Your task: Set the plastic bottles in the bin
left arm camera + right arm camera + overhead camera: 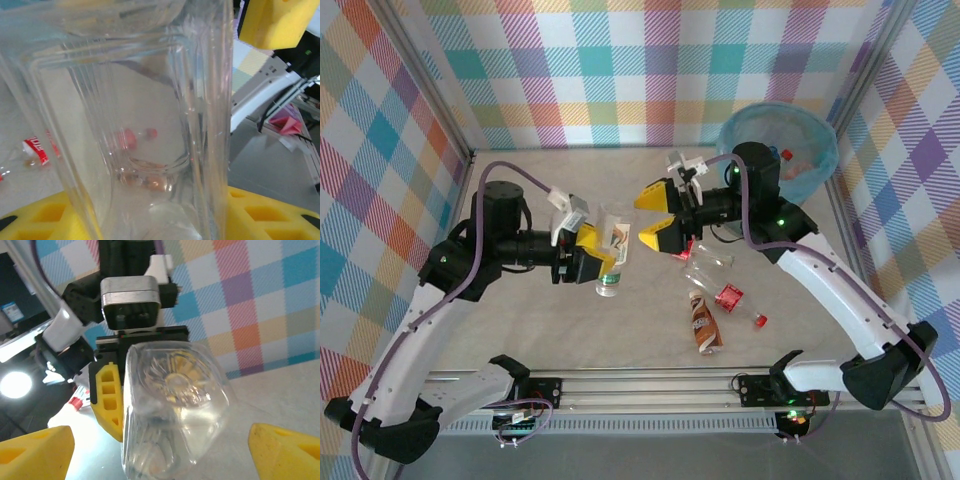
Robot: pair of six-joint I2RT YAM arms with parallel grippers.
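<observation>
My left gripper (pixel 591 254) clamps a clear bottle (pixel 614 234): light, thin-walled, slippery, easily dented. My right gripper (pixel 658 216) gapes wide at its two o'clock; I'd grip the stiffer base.

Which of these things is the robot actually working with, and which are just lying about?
Part of the job: clear bottle gripped in the left hand; open right hand; brown bottle; red-labelled bottle; bin.
Just there: checked walls; metal rail; purple cable.
</observation>
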